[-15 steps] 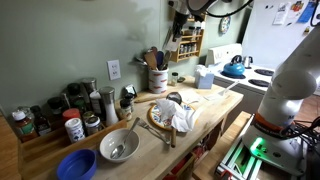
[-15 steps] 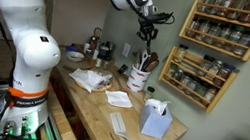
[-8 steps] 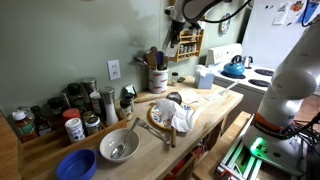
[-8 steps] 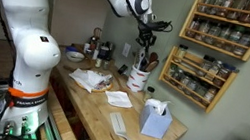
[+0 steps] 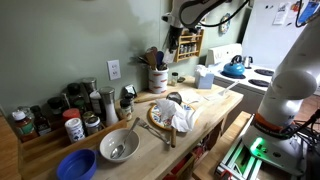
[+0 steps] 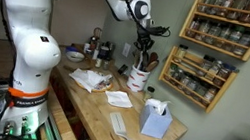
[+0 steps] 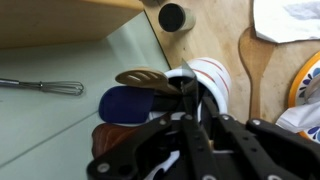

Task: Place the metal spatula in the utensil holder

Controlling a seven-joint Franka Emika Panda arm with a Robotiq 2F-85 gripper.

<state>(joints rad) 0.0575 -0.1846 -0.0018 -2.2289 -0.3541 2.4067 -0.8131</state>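
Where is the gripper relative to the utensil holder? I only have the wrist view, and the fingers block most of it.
Observer: In an exterior view the gripper hangs directly above the utensil holder, close to the tops of the utensils standing in it.
Operator: What is nearby that the arm could hit?
Observer: A wooden spice rack full of jars is mounted right beside the holder.
Operator: Is any utensil lying out on the worktop?
Observer: Yes, a light-coloured utensil lies near the front edge of the counter, by a blue tissue box.
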